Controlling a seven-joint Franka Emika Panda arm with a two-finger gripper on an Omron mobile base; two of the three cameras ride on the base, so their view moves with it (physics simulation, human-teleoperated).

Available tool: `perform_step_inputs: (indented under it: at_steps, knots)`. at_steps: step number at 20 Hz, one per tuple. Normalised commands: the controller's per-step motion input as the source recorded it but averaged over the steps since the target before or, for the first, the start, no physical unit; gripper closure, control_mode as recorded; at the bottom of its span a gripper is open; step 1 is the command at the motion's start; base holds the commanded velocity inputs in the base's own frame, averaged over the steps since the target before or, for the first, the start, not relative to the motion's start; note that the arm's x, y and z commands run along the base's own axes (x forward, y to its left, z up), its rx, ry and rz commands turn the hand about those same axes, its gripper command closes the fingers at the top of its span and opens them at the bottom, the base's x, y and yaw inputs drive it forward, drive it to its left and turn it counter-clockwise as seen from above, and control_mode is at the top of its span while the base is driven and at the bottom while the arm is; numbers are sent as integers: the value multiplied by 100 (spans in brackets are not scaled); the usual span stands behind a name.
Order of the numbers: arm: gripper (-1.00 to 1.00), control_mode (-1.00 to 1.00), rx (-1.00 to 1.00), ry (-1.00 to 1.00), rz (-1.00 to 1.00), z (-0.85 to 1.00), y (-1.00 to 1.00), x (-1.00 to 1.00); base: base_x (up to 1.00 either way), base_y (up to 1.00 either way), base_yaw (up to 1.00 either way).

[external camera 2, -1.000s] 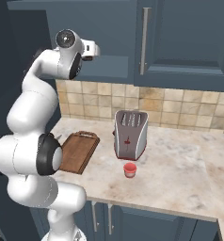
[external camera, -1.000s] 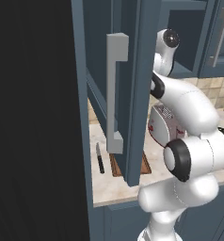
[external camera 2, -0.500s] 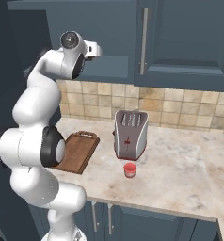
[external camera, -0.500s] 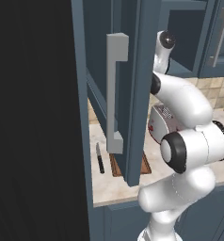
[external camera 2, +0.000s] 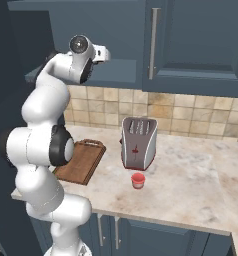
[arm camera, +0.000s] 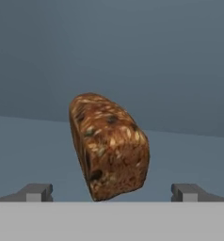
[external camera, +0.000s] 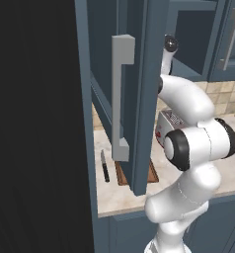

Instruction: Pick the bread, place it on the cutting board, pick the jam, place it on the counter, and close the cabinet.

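The bread (arm camera: 109, 148), a small brown seeded loaf chunk, stands on the grey-blue shelf inside the cabinet, close in front of the hand. My gripper (arm camera: 113, 193) is open, with one fingertip on each side of the loaf's base and apart from it. The cabinet door (external camera: 139, 74) with its long light-grey bar handle (external camera: 120, 99) stands swung open. The dark-brown cutting board (external camera 2: 81, 161) lies on the counter (external camera 2: 191, 175) left of the toaster. The small red jam jar (external camera 2: 137, 180) sits on the counter in front of the toaster.
A silver toaster (external camera 2: 138, 142) stands mid-counter against the tiled wall. A black-handled knife (external camera: 104, 165) lies left of the board. The open door hangs over the counter's left end, close beside the raised arm. A closed upper cabinet (external camera 2: 201, 40) is to the right.
The arm's upper part has shifted slightly toward the cabinet opening. The gripper stays open, and the things on the counter have not moved.
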Motion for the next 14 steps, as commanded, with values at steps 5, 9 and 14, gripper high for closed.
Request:
perform_step_inputs:
  at_steps: [5, 9, 14]
  knots:
    - [-100, -100, 0, 0, 0, 0, 0, 27, 0, 0, 0]
    - [-100, -100, 0, 0, 0, 0, 0, 24, 0, 0, 0]
    - [-100, -100, 0, 0, 1, -1, 0, 24, 0, 0, 0]
